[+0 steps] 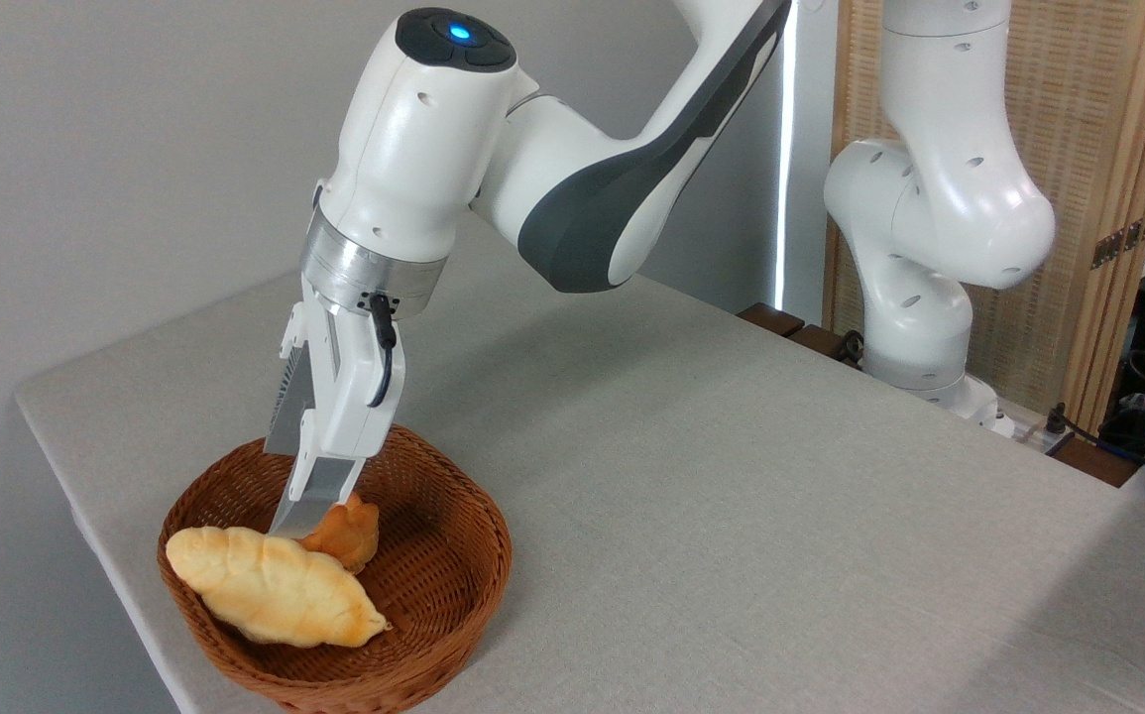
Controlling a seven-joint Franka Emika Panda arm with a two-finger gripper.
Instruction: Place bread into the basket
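The bread (270, 587), a long pale golden loaf with pointed ends, lies inside the basket (485, 501) along its front left side, one end resting against the rim. The basket is round brown wicker and sits near the table's front left corner. My gripper (299, 518) reaches down into the basket, its tips just behind the loaf's upper edge and touching or nearly touching it. Both broad grey fingers show, with an open gap between them.
A small orange knotted bun (351, 533) sits in the basket right beside the gripper tips, behind the loaf. The grey table (691, 476) stretches to the right. The arm's white base (919, 327) stands at the back right, with cables near it.
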